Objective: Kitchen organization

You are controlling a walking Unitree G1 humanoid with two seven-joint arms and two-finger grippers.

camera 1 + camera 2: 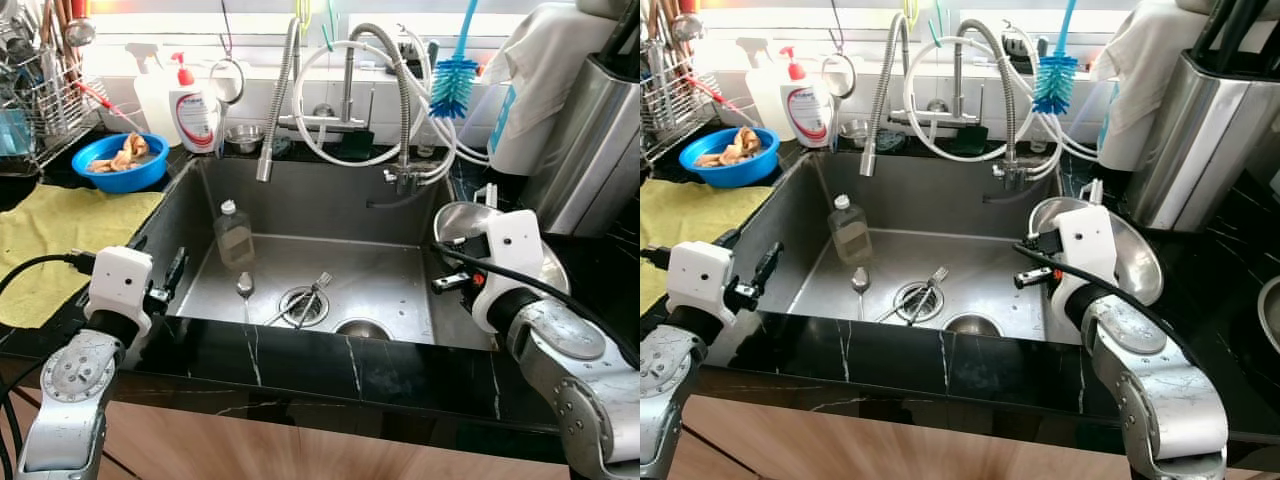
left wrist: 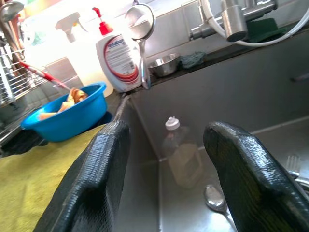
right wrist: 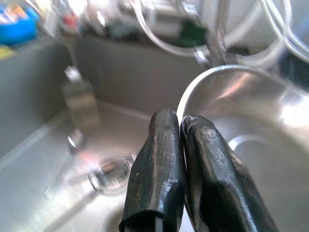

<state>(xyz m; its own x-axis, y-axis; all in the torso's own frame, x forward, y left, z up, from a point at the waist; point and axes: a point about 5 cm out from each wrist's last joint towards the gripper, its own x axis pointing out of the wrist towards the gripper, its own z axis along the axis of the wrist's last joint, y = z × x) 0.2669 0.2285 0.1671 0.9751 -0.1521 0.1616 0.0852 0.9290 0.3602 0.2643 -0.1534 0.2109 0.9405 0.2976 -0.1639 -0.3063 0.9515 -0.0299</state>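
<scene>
Left eye view: bottle (image 1: 233, 235) leans upright, cap up; left fingers (image 2: 96, 179) spread, right fingers (image 3: 164, 169) pressed together.

A home kitchen: steel sink (image 1: 400, 215), faucet (image 1: 352, 75), dish rack (image 1: 45, 100), black marble counter (image 1: 300, 365).

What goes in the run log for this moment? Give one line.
left pincer: open, at sink's left edge | right pincer: shut on steel bowl rim, right of sink | bottle, spoon, fork in sink

Steel sink (image 1: 400, 215) — bottle (image 1: 233, 235), spoon (image 1: 245, 287), fork (image 1: 312, 293) lying inside.
</scene>
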